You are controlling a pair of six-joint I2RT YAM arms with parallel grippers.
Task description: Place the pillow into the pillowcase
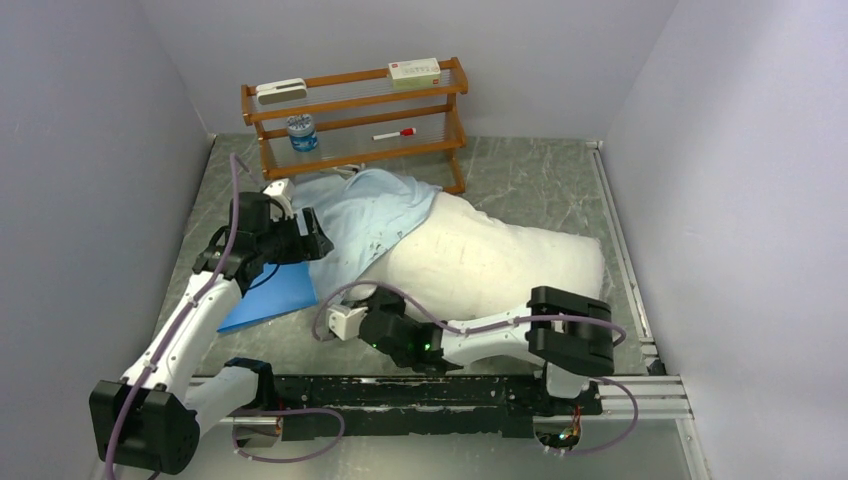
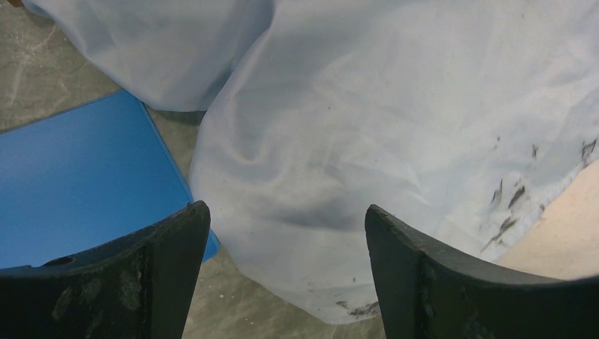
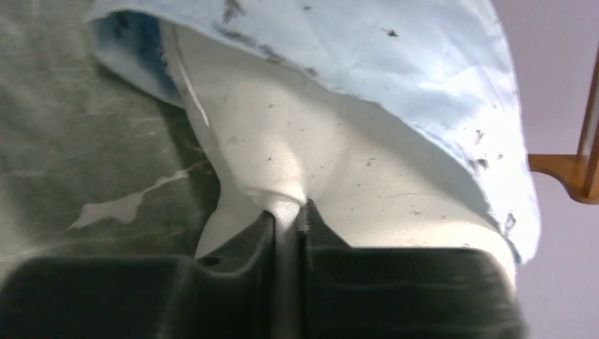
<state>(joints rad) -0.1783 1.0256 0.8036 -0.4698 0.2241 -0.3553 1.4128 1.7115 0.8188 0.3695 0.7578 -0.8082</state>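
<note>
The white pillow (image 1: 500, 265) lies across the middle of the table. The light-blue pillowcase (image 1: 365, 215) covers its left end; its hem runs slantwise over the pillow. My left gripper (image 1: 310, 240) is open at the pillowcase's left edge. In the left wrist view the gripper (image 2: 286, 219) has its jaws wide apart around the pillowcase (image 2: 395, 106), gripping nothing. My right gripper (image 1: 372, 308) is at the pillow's near left corner. In the right wrist view it (image 3: 288, 212) is shut on a pinch of the pillow (image 3: 318, 155), below the pillowcase hem (image 3: 395, 56).
A flat bright-blue rectangle (image 1: 270, 295) lies on the table under my left arm, right beside the pillowcase, and shows in the left wrist view (image 2: 78, 183). A wooden rack (image 1: 355, 110) with a box, a jar and a marker stands at the back. Grey walls close in both sides.
</note>
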